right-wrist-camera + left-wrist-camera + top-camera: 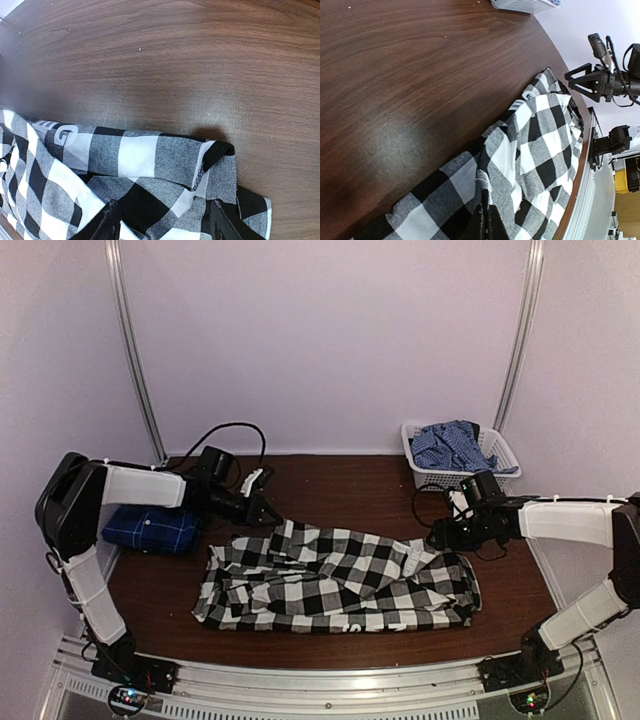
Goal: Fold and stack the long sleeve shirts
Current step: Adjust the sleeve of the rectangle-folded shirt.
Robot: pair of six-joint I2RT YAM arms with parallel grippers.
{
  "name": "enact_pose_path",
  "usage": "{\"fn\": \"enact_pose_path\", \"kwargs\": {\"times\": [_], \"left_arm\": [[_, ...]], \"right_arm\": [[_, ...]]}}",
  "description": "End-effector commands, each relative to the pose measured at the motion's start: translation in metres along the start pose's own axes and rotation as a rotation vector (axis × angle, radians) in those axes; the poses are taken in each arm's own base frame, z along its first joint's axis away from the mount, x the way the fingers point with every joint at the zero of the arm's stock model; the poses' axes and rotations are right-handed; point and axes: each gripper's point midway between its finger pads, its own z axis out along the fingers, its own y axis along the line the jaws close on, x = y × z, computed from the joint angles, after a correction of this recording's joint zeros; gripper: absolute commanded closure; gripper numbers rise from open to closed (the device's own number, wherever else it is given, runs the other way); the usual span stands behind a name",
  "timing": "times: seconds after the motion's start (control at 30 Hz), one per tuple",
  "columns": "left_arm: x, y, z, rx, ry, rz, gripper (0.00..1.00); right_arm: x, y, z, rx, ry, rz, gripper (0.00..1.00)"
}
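Blue plaid shirt (150, 528) folded, left. Checked shirt (340, 580) rumpled, fold unfinished, unstacked. Left gripper (268, 512) clamped on its far edge; right gripper (440, 538) open.

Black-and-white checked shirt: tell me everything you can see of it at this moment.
The black-and-white checked shirt looks like soft woven flannel, with large checks and white lettering on it. It lies rumpled and partly folded, stretched crosswise on the dark wooden table. The left hand is shut on its far left edge. The right hand is open at its far right corner, straddling the cloth there.
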Motion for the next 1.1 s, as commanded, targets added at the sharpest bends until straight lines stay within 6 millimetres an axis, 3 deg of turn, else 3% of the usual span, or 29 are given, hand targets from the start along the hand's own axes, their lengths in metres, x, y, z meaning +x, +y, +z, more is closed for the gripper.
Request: {"fn": "enact_pose_path", "kwargs": {"times": [0.0,0.23,0.37,0.5,0.67,0.8,1.07], "left_arm": [[-0.016,-0.035,-0.029,0.048,-0.028,-0.011,1.00],[-0.022,-0.093,-0.056,0.131,-0.065,0.034,1.00],[-0.028,-0.102,-0.065,0.123,-0.095,0.025,1.00],[-0.029,-0.085,-0.059,0.085,-0.091,-0.017,1.00],[-0.021,-0.047,-0.046,0.007,-0.065,-0.088,1.00],[-0.010,-0.015,-0.044,-0.101,-0.047,-0.134,1.00],[0.020,0.024,-0.034,-0.194,0.010,-0.191,1.00]], "right_arm": [[0.000,-0.002,-0.003,0.020,-0.016,-0.020,0.38],[-0.006,-0.002,-0.007,0.036,-0.020,-0.042,0.38],[-0.013,0.001,-0.010,0.034,-0.022,-0.055,0.38],[-0.017,0.005,-0.012,0.020,-0.025,-0.059,0.37],[-0.015,0.007,-0.010,0.006,-0.017,-0.057,0.37],[-0.014,0.008,-0.007,-0.005,-0.012,-0.061,0.38],[-0.004,0.012,0.008,-0.036,0.021,-0.048,0.38]]}}
